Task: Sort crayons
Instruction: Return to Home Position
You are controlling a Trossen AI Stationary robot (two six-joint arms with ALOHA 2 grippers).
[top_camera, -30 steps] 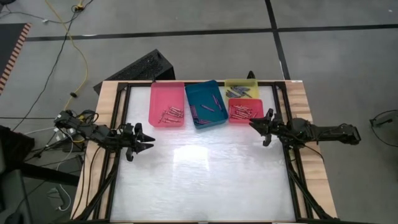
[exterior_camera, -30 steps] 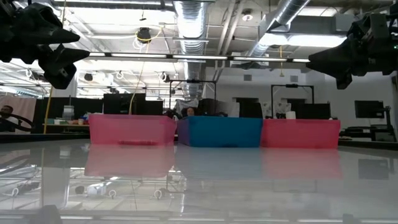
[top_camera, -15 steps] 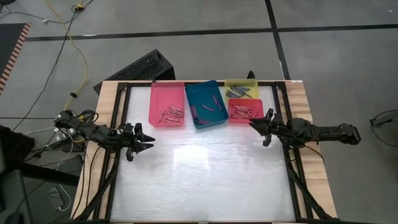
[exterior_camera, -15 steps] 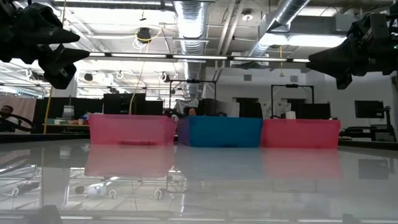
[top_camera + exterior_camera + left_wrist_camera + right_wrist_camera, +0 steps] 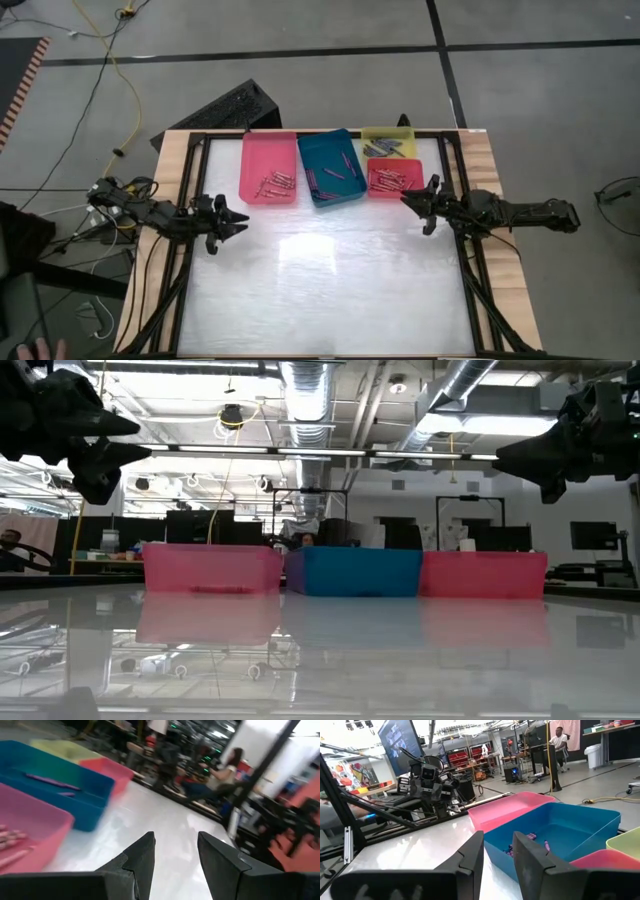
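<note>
Four trays stand side by side at the table's far edge: pink (image 5: 268, 160), teal (image 5: 330, 160), red (image 5: 393, 186) and, behind the red one, yellow (image 5: 388, 135). Crayons lie inside them: pinkish ones (image 5: 273, 184) in the pink tray, purple ones (image 5: 330, 175) in the teal, red ones (image 5: 388, 179) in the red, grey ones (image 5: 385, 150) in the yellow. My left gripper (image 5: 238, 222) hovers at the table's left side, level, open, with nothing between its fingers (image 5: 175, 837). My right gripper (image 5: 408, 198) hovers at the right side, close to the red tray, open and empty (image 5: 497, 837).
The glossy white tabletop (image 5: 330, 280) lies bare between the arms and toward the near edge. A black frame (image 5: 190, 180) runs along the table's sides. A person's hand (image 5: 42, 350) shows on the floor side, beyond the near left corner. People sit in the room behind.
My right arm has kept still; my left gripper has shifted slightly. A person's hand has come into view beyond the table's near left corner.
</note>
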